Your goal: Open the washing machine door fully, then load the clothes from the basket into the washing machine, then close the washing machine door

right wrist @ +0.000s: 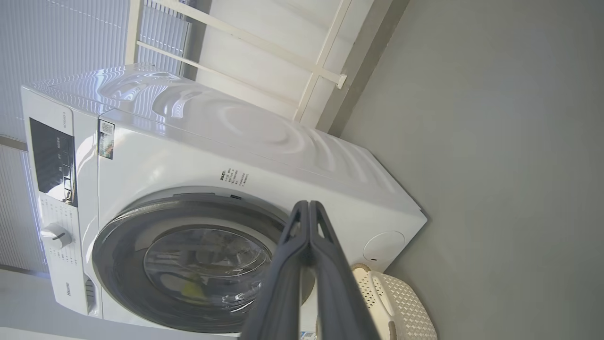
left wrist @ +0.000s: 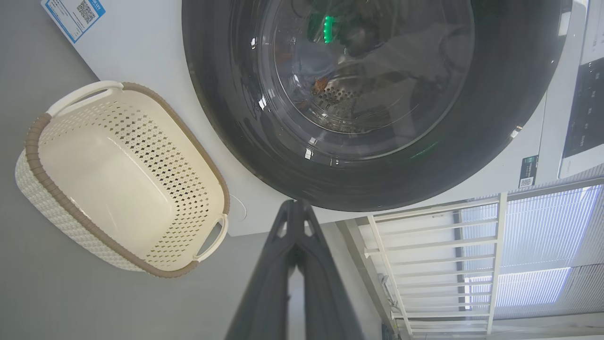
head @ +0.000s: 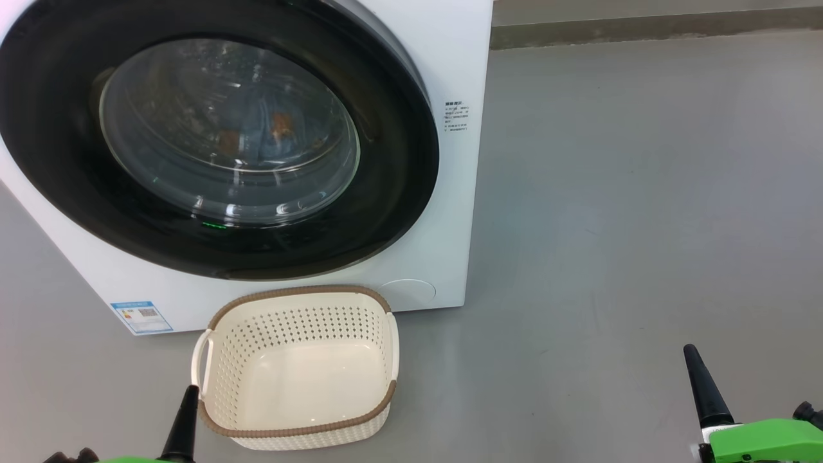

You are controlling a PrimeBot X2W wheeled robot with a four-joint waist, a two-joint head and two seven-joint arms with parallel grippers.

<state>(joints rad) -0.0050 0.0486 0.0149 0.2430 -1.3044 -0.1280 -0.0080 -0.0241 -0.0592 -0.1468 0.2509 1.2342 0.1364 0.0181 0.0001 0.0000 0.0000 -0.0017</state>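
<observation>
Both pinched narrow and empty, left tool (head: 190,392) and right tool (head: 690,352) hover; an unlatched washing machine door (head: 398,193) could swing against the basket (head: 302,321) just before it.

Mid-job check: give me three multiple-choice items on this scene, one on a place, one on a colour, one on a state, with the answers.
1. Where does the basket stand?
A. On the floor before the washing machine.
B. On top of the machine.
C. Inside the drum.

2. What colour is the washing machine door rim?
A. White.
B. Red.
C. Black.

3. The basket is:
A. heaped with laundry.
B. empty.
C. upside down.

Answers:
1 A, its base rests on the grey floor at the machine's front.
2 C, a glossy black ring surrounds the glass.
3 B, its bare cream bottom shows, while the clothes lie behind the glass.
</observation>
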